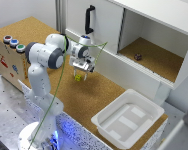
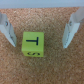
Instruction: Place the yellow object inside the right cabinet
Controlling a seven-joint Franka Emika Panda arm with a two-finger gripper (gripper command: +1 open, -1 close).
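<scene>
The yellow object (image 1: 78, 77) is a small yellow block lying on the cork table. In the wrist view the yellow object (image 2: 33, 43) shows a dark letter on its top face. My gripper (image 1: 79, 73) hangs just above it, open. In the wrist view the gripper (image 2: 38, 44) straddles the block, with one of its fingers (image 2: 6, 29) on each side and a gap to both. The right cabinet (image 1: 159, 61), white-walled with a cork floor, stands open at the exterior view's right, well away from the gripper.
A small dark reddish object (image 1: 138, 57) lies on the cabinet floor. A white door with a black handle (image 1: 89, 20) stands behind the gripper. A shallow white tub (image 1: 128, 118) sits on the table's near right. A wooden box with coloured buttons (image 1: 11, 47) stands at the left.
</scene>
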